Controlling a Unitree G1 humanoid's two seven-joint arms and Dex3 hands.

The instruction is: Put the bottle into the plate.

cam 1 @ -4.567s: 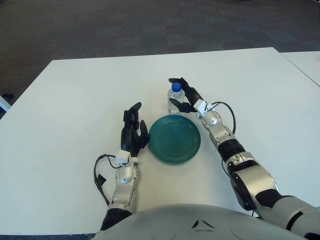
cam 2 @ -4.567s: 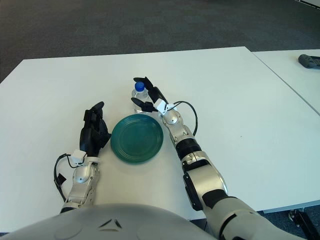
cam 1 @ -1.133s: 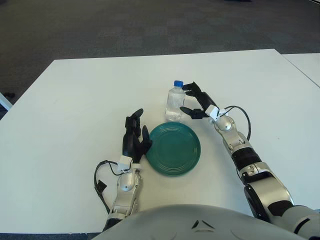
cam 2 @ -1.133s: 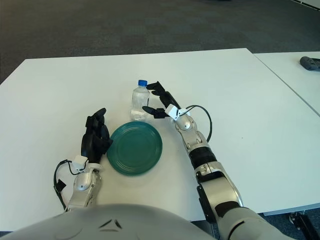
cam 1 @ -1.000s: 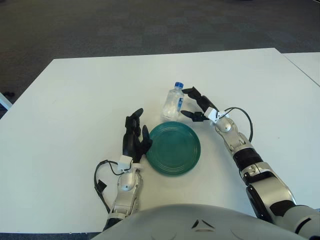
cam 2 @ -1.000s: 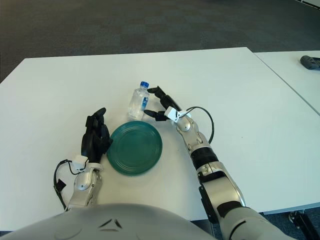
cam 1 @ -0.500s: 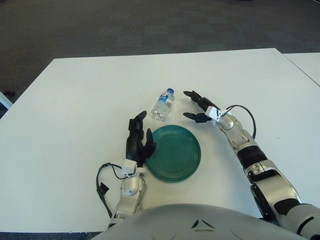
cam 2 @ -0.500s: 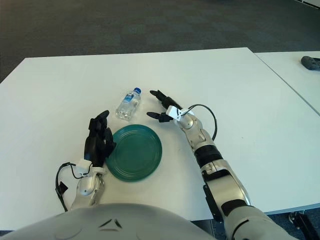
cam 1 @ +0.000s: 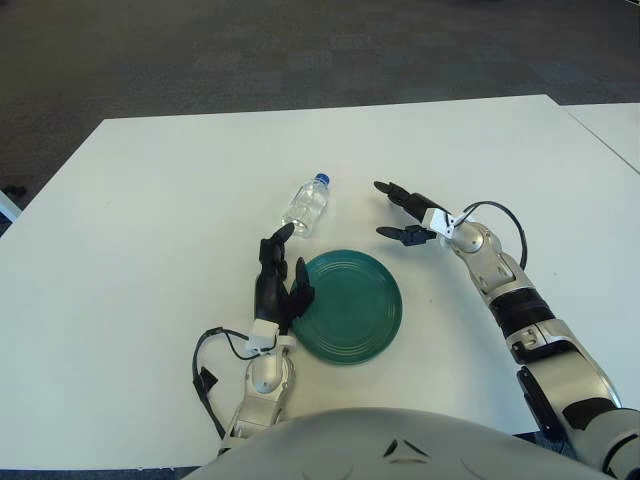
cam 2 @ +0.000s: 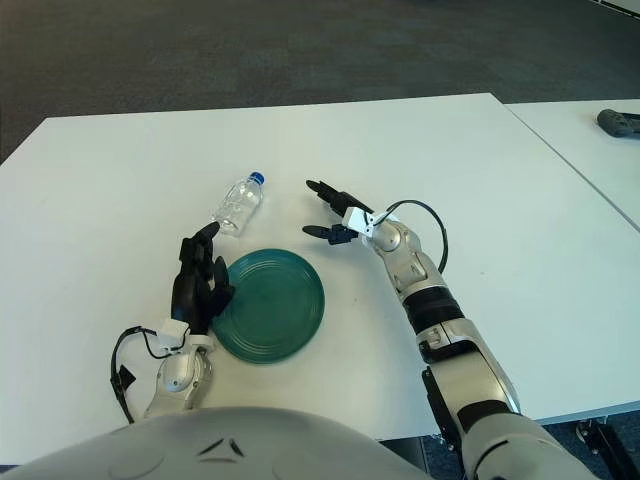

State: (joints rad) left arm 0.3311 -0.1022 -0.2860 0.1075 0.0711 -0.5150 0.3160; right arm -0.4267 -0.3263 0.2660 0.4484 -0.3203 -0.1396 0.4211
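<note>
- The water bottle [cam 1: 306,207] is lying on its side on the white tabletop [cam 1: 150,200], not in the green plate [cam 1: 350,306]. It sits just past the plate's far-left edge, not touching it.
- Its long axis runs diagonally: blue cap pointing away from the robot and a bit right, base toward the near left.
- The right robot hand [cam 1: 408,215] hovers off to the bottle's right, fingers spread, holding nothing. From that hand the bottle lies to the left, with a clear gap of bare tabletop between.
- The left robot hand [cam 1: 274,283] is parked at the plate's left rim, fingers pointing up and relaxed, also empty. The bottle lies just ahead of its fingertips, so this hand looks like the nearer one.
- My guess: whichever hand goes in has to come across the bottle's body, not along it, since a round bottle lying flat will probably roll if nudged.
</note>
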